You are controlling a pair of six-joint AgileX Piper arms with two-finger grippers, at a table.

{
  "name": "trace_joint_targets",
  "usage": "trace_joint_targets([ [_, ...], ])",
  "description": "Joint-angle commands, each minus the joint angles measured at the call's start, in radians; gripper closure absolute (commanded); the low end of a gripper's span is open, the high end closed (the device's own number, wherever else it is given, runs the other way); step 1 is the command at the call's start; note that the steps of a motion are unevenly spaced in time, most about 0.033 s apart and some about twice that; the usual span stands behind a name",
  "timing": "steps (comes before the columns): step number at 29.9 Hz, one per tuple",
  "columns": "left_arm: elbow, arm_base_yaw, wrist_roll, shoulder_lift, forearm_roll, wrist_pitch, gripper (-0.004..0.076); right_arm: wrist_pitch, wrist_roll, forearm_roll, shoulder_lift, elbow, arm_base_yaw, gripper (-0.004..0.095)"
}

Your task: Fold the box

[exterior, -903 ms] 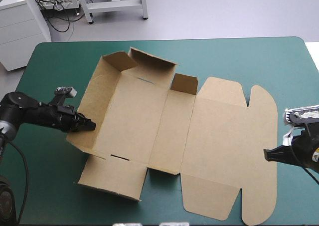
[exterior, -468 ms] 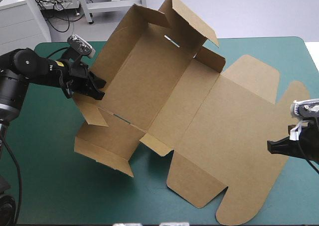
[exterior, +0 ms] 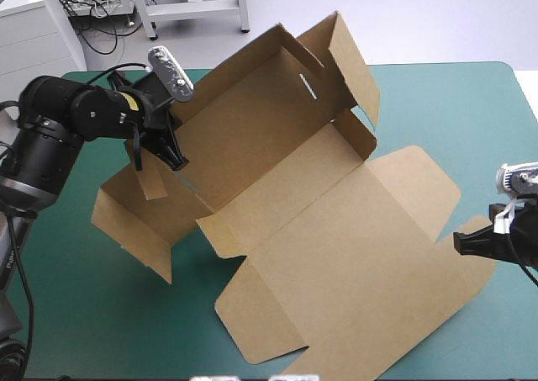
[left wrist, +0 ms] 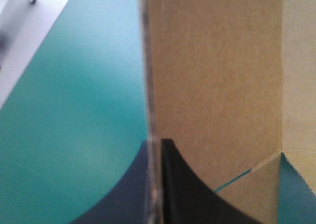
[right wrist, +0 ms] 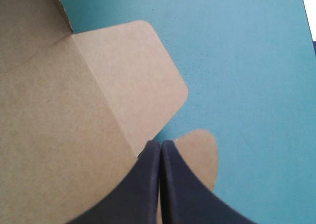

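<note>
Mid box-turning: left hand (exterior: 172, 158) clamped on the box (exterior: 336, 246) at its 10 o'clock wall, right hand (exterior: 460, 243) pressed together at 3 o'clock; calls next for tucking.

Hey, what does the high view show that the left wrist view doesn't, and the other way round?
Only the high view: the whole box, its walled half tilted up, and the right gripper at the lid's edge. Only the left wrist view: a board panel edge-on, clamped in the left gripper. Both: the brown board, the left gripper's hold, the teal-green cover.
</note>
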State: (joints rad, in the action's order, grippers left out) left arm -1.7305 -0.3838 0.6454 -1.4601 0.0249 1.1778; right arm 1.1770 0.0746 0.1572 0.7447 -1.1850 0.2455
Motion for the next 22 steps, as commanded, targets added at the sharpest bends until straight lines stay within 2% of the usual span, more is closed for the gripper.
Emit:
trace_joint_targets([
  [1,-0.036,-0.101,-0.009,0.017,-0.124,-0.184,0.0756,-0.071,-0.005,0.016,0.003,-0.03,-0.004,0.0931],
  [4,-0.036,-0.193,-0.013,-0.015,-0.244,-0.266,0.0756,-0.076,-0.005,0.018,0.003,-0.03,-0.004,0.0931],
  [13,0.006,-0.364,-0.029,-0.08,-0.512,-0.418,0.0756,-0.082,0.005,0.016,0.003,-0.031,-0.004,0.0931],
  [22,0.18,-0.449,-0.196,-0.072,-0.712,-0.444,0.0756,-0.091,0.005,0.016,0.003,-0.031,-0.004,0.0931],
])
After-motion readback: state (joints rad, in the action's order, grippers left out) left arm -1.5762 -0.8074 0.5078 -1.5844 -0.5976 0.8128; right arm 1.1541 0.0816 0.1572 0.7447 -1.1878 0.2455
